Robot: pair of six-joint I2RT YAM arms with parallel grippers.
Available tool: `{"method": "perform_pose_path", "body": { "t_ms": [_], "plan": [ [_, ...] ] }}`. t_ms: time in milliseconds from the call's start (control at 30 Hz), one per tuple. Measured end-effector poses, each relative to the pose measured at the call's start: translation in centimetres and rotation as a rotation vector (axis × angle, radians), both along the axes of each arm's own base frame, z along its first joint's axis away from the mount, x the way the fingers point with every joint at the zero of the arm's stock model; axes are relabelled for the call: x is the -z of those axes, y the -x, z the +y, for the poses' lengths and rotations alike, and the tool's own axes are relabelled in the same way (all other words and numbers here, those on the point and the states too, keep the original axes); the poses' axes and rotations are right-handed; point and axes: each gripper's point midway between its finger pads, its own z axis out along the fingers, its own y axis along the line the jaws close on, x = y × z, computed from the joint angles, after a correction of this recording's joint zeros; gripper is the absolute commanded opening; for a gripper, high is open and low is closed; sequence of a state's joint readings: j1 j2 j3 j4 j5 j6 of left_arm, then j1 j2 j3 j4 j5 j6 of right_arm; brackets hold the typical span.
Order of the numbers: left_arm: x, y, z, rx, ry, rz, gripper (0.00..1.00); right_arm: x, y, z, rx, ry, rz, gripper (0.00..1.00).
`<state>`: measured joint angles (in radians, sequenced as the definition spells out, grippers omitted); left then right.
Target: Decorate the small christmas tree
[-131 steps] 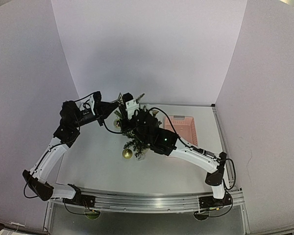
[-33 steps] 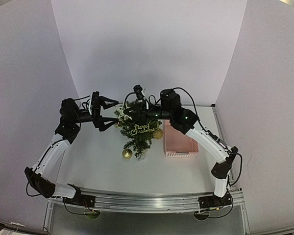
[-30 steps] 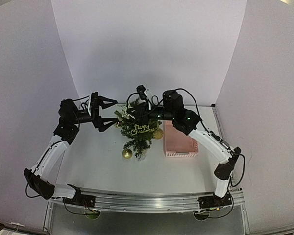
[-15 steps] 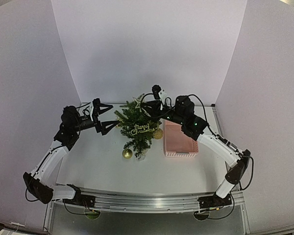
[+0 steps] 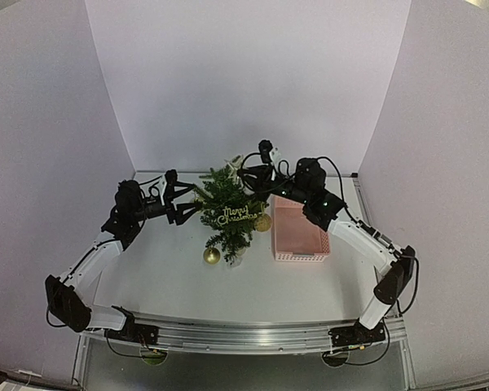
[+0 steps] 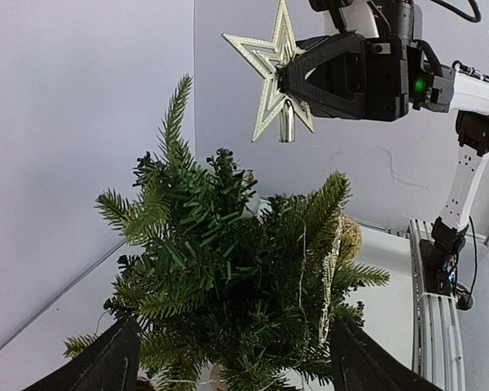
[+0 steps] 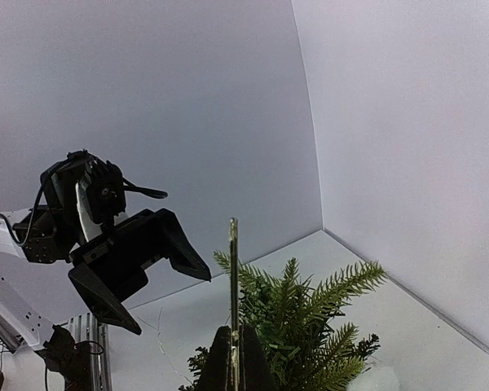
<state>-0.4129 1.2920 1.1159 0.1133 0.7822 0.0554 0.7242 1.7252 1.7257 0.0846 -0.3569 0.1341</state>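
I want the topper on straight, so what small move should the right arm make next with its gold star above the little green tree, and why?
Probably lower the right gripper, shifting slightly sideways, until the silver tube of the glittery gold star topper meets the tallest sprig of the small dark green christmas tree. The star hangs clear above the branches, tube down, offset from that sprig.

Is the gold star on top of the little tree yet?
Not yet. The right fingers hold the star in the air above the small christmas tree, with wall showing between star and branches.
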Motion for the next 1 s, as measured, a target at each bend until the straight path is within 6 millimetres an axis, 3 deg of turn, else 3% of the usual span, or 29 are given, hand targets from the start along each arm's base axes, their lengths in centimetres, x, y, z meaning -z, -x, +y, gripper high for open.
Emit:
{"method": "perform_pose_path", "body": {
  "t_ms": [233,433,1000],
  "plan": [
    [0.9,-0.1,-0.1,0.0,-0.01,0.009,0.8,1.6,-0.8,0.3,-0.022,0.067,0.068,0.0],
    [1.0,-0.2,-0.1,0.001,-0.011,0.012,0.81,2.6,-0.2,0.7,-0.07,0.094,0.099,0.0],
    [1.2,-0.3,-0.2,0.004,-0.012,0.016,0.85,3.4,0.0,1.6,-0.124,0.085,0.104,0.0]
  ]
}}
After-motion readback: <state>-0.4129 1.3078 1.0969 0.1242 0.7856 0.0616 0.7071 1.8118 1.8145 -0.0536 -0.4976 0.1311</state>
